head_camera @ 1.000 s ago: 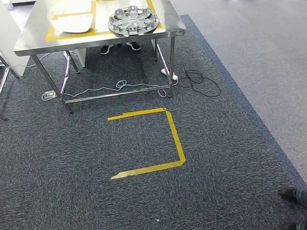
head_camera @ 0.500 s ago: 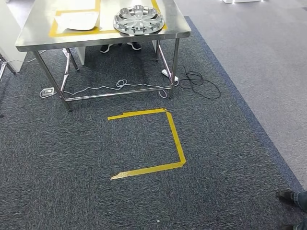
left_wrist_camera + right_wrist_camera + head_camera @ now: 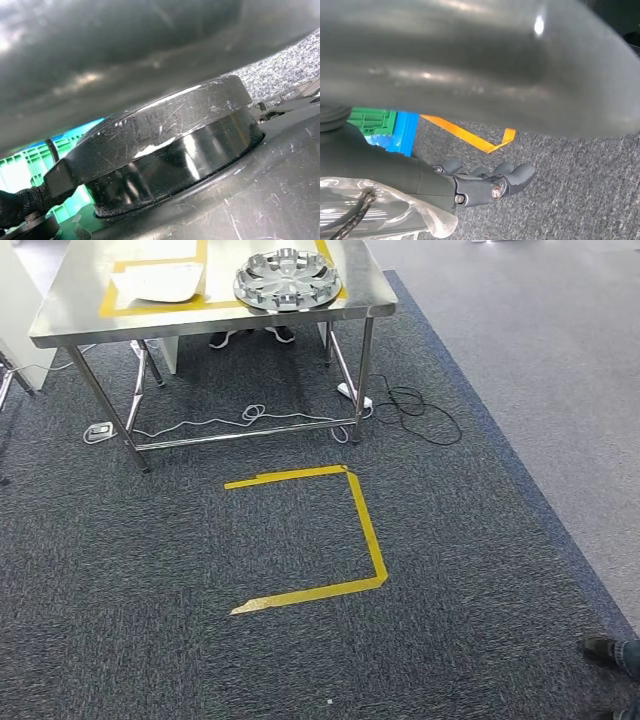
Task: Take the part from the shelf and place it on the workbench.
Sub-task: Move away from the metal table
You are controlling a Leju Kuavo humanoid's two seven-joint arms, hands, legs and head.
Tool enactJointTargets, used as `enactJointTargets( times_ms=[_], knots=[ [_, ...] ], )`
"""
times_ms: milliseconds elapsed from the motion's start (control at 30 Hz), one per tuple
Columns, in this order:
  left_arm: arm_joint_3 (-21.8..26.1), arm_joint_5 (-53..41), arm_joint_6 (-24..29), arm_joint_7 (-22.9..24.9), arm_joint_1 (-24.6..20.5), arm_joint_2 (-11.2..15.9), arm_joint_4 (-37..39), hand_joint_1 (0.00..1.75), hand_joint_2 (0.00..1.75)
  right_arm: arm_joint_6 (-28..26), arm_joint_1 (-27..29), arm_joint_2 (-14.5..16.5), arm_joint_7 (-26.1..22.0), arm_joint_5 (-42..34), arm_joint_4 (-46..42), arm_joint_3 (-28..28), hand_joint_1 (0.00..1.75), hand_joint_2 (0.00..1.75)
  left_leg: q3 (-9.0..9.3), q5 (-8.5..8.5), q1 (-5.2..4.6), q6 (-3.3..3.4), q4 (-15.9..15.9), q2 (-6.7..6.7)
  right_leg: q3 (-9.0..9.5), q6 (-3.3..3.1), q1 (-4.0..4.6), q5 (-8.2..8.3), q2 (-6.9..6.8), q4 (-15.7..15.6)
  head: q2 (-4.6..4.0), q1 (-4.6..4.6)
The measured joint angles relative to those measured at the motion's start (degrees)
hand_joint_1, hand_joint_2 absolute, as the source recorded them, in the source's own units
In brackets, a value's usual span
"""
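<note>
**A:** Talk me through it, left to right

**B:** Far left on the steel workbench [image 3: 75, 315] I've got a white sheet [image 3: 158, 280] inside a yellow tape outline. Just to its right, there's the part: the silver wheel cover [image 3: 285, 280], flat on the benchtop near the front edge

**A:** And on the floor?

**B:** A yellow tape bracket [image 3: 368, 530] on the dark carpet [image 3: 151, 540] in front of the bench, a black cable [image 3: 419, 415] coiled by the right bench leg, and a person's shoe [image 3: 600, 648] far right

**A:** Hands?

**B:** Left hand, I can't tell. Right hand [image 3: 486, 182] hangs over the carpet, fingers stretched out, holding nothing
</note>
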Motion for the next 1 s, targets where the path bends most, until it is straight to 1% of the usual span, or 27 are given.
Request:
enactJointTargets(
  times_ms=[67, 133, 167, 200, 233, 267, 333, 367, 400, 433, 467, 500, 533, 567, 600, 633, 667, 700, 733, 767, 800, 833, 867, 900, 933, 967, 1000],
  knots=[
    [0.0, -0.08, -0.01, 0.04, 0.0, 0.04, 0.0, 0.0, 0.0, -0.27, 0.01, 0.01, 0.1, 0.51, 0.0, 0.03, 0.0, 0.0, 0.0, -0.15, -0.15, 0.26, 0.15, -0.03, 0.04, 0.21, -0.13, 0.04, -0.03, -0.13, 0.0, -0.03],
    [0.0, -0.14, -0.01, 0.07, 0.0, 0.11, 0.0, 0.0, 0.0, -0.67, -0.01, 0.02, 0.17, 0.98, 0.0, 0.1, 0.0, 0.0, 0.04, -0.27, -0.33, 0.67, 0.1, -0.06, 0.32, 0.55, -0.27, 0.12, -0.09, -0.37, 0.0, -0.05],
    [0.0, -0.16, 0.0, 0.08, 0.0, 0.12, 0.0, 0.0, 0.0, -0.81, -0.04, 0.02, 0.2, 1.13, 0.0, 0.14, 0.0, 0.0, 0.29, -0.07, -0.17, 0.87, -0.36, -0.08, 0.47, 0.67, -0.31, 0.04, -0.11, -0.34, 0.01, -0.04],
    [0.0, -0.2, 0.0, 0.08, 0.0, 0.12, 0.0, 0.0, 0.0, -0.9, -0.07, 0.02, 0.22, 1.22, -0.01, 0.16, 0.0, 0.0, 0.63, 0.18, -0.04, 1.1, -0.98, -0.13, 0.49, 0.77, -0.31, -0.28, -0.13, -0.02, 0.01, 0.01],
    [-0.01, -0.24, 0.0, 0.09, -0.02, 0.1, 0.0, 0.0, 0.0, -0.93, -0.12, 0.01, 0.24, 1.25, -0.01, 0.18, 0.0, 0.0, 0.98, 0.45, 0.13, 1.32, -1.61, -0.19, 0.01, 0.82, -0.29, -1.19, -0.13, 1.24, 0.01, 0.1],
    [-0.01, -0.26, 0.0, 0.09, -0.04, 0.09, 0.0, 0.0, 0.0, -0.95, -0.12, 0.01, 0.25, 1.26, -0.01, 0.19, 0.0, 0.0, 1.28, 0.67, 0.28, 1.47, -2.09, -0.28, -1.27, 0.82, -0.3, -2.65, -0.11, 3.7, 0.01, 0.2],
    [-0.01, -0.28, -0.01, 0.1, -0.07, 0.09, 0.0, 0.0, 0.0, -0.95, -0.08, 0.0, 0.26, 1.29, 0.0, 0.2, 0.0, 0.0, 1.37, 0.69, 0.25, 1.56, -2.28, -0.59, -5.34, 0.9, -0.32, -6.16, -0.09, 11.22, 0.0, 0.32],
    [-0.01, -0.3, -0.01, 0.1, -0.05, 0.1, 0.0, 0.0, 0.0, -0.96, 0.0, 0.0, 0.25, 1.32, 0.0, 0.2, 0.0, 0.0, 1.38, 0.65, 0.26, 1.53, -2.27, -0.88, -7.25, 0.99, -0.39, -7.04, -0.09, 14.41, 0.0, 0.32],
    [-0.01, -0.32, -0.01, 0.1, -0.02, 0.1, 0.0, 0.0, 0.0, -0.95, 0.08, 0.0, 0.21, 1.37, 0.0, 0.2, 0.0, 0.0, 1.43, 0.57, 0.29, 1.44, -2.26, -1.28, -8.37, 1.09, -0.48, -6.8, -0.09, 15.87, 0.0, 0.3],
    [-0.02, -0.33, -0.01, 0.1, 0.01, 0.09, 0.0, 0.0, 0.0, -0.95, 0.13, 0.0, 0.15, 1.43, 0.0, 0.21, 0.0, 0.0, 1.53, 0.48, 0.38, 1.27, -2.22, -1.81, -8.37, 1.2, -0.61, -5.36, -0.05, 15.01, 0.0, 0.31],
    [-0.01, -0.35, -0.02, 0.1, 0.02, 0.07, 0.0, 0.0, 0.0, -0.94, 0.16, 0.0, 0.06, 1.49, 0.0, 0.22, 0.0, 0.0, 1.68, 0.34, 0.5, 1.01, -2.12, -2.41, -7.24, 1.32, -0.8, -3.07, 0.19, 12.0, 0.0, 0.31],
    [-0.01, -0.37, -0.02, 0.1, 0.02, 0.05, 0.0, 0.0, 0.0, -0.93, 0.17, 0.0, -0.05, 1.54, 0.0, 0.23, 0.0, 0.0, 1.78, 0.14, 0.62, 0.64, -1.93, -3.02, -5.52, 1.48, -1.08, -0.83, 1.01, 7.94, 0.0, 0.31],
    [-0.01, -0.37, -0.03, 0.1, -0.02, 0.04, 0.0, 0.0, 0.0, -0.88, 0.16, 0.01, -0.14, 1.57, 0.03, 0.23, 0.0, 0.0, 1.79, -0.11, 0.63, 0.19, -1.58, -3.6, -3.89, 1.53, -1.2, 0.7, 2.02, 4.41, 0.0, 0.38],
    [-0.01, -0.38, -0.03, 0.1, -0.05, 0.04, 0.0, 0.0, 0.0, -0.8, 0.14, 0.03, -0.25, 1.6, 0.07, 0.24, 0.0, 0.0, 1.71, -0.28, 0.62, -0.24, -1.3, -4.13, -2.7, 1.41, -1.29, 1.47, 2.75, 2.16, 0.0, 0.43],
    [-0.02, -0.4, -0.03, 0.1, -0.07, 0.06, 0.0, 0.0, 0.0, -0.72, 0.12, 0.03, -0.36, 1.62, 0.1, 0.25, 0.0, 0.0, 1.53, -0.36, 0.59, -0.63, -1.09, -4.56, -2.15, 1.18, -1.28, 1.54, 3.23, 1.26, 0.0, 0.44],
    [-0.02, -0.41, -0.03, 0.1, -0.07, 0.08, 0.0, 0.0, 0.0, -0.64, 0.11, 0.03, -0.43, 1.66, 0.14, 0.26, 0.0, 0.0, 1.36, -0.34, 0.6, -0.98, -1.0, -5.0, -2.03, 0.79, -1.11, 1.41, 3.01, 1.37, 0.0, 0.45],
    [-0.02, -0.42, -0.03, 0.1, -0.04, 0.1, 0.0, 0.0, 0.0, -0.61, 0.09, 0.02, -0.52, 1.71, 0.14, 0.28, 0.0, 0.0, 1.25, -0.3, 0.71, -1.26, -1.04, -5.43, -1.98, 0.38, -1.13, 1.45, 2.44, 1.48, 0.0, 0.4],
    [-0.02, -0.43, -0.03, 0.1, -0.01, 0.11, 0.0, 0.0, 0.0, -0.6, 0.08, 0.01, -0.6, 1.78, 0.13, 0.34, 0.0, 0.0, 1.1, -0.5, 0.78, -1.52, -0.76, -5.22, -1.95, -0.02, -1.12, 1.47, 1.95, 1.46, 0.0, 0.35],
    [-0.02, -0.43, -0.03, 0.1, -0.01, 0.12, 0.0, 0.0, 0.0, -0.61, 0.06, 0.0, -0.7, 1.88, 0.13, 0.42, 0.0, 0.0, 0.62, -1.17, 0.77, -1.78, 0.29, -4.45, -1.87, -0.46, -1.12, 1.47, 1.37, 1.41, 0.0, 0.25],
    [-0.02, -0.42, -0.03, 0.1, -0.05, 0.12, 0.0, 0.0, 0.0, -0.61, 0.04, 0.01, -0.8, 1.97, 0.13, 0.5, 0.0, 0.0, -0.44, -2.46, 0.74, -1.99, 2.58, -3.25, -1.76, -0.85, -1.11, 1.43, 0.72, 1.32, 0.0, 0.1],
    [-0.02, -0.42, -0.03, 0.1, -0.11, 0.11, 0.0, 0.0, 0.0, -0.6, 0.07, 0.01, -0.87, 2.05, 0.13, 0.57, 0.0, 0.0, -2.13, -4.17, 0.68, -2.15, 6.09, -1.85, -1.66, -1.16, -0.97, 1.33, 0.0, 1.31, 0.0, -0.03],
    [-0.02, -0.4, -0.04, 0.1, -0.16, 0.1, 0.0, 0.0, 0.0, -0.6, 0.14, 0.01, -0.91, 2.12, 0.13, 0.61, 0.0, 0.0, -4.26, -5.99, 0.66, -2.26, 10.3, -0.92, -1.6, -1.39, -0.82, 1.19, -0.77, 1.31, 0.0, -0.15],
    [-0.02, -0.38, -0.04, 0.1, -0.17, 0.1, 0.0, 0.0, 0.0, -0.59, 0.23, 0.01, -0.91, 2.16, 0.13, 0.62, 0.0, 0.0, -6.2, -7.27, 0.66, -2.29, 13.97, -0.48, -1.53, -1.54, -0.66, 1.07, -1.56, 1.32, 0.0, -0.16],
    [-0.02, -0.36, -0.05, 0.1, -0.12, 0.1, 0.0, 0.0, 0.0, -0.58, 0.3, 0.01, -0.91, 2.19, 0.13, 0.63, 0.0, 0.0, -7.4, -7.53, 0.65, -2.21, 16.09, -0.3, -1.44, -1.66, -0.51, 0.93, -2.31, 1.32, 0.0, -0.15],
    [-0.01, -0.34, -0.06, 0.1, -0.05, 0.11, 0.0, 0.0, 0.0, -0.51, 0.28, 0.0, -0.92, 2.21, 0.13, 0.64, 0.0, 0.0, -7.51, -6.61, 0.62, -2.01, 15.96, -0.19, -1.29, -1.73, -0.38, 0.79, -2.97, 1.33, 0.0, -0.16],
    [-0.01, -0.33, -0.08, 0.1, 0.0, 0.13, 0.0, 0.0, 0.0, -0.37, 0.22, 0.01, -0.97, 2.24, 0.13, 0.68, 0.0, 0.0, -6.41, -4.62, 0.51, -1.66, 13.41, 0.1, -1.05, -1.76, -0.24, 0.61, -3.6, 1.31, 0.0, -0.16],
    [0.0, -0.32, -0.11, 0.1, 0.03, 0.14, 0.0, 0.0, 0.0, -0.19, 0.14, 0.01, -1.03, 2.27, 0.13, 0.72, 0.0, 0.0, -4.54, -2.26, 0.26, -1.1, 9.4, 1.0, -0.75, -1.75, -0.11, 0.41, -4.18, 1.29, 0.0, -0.16]
  ],
)
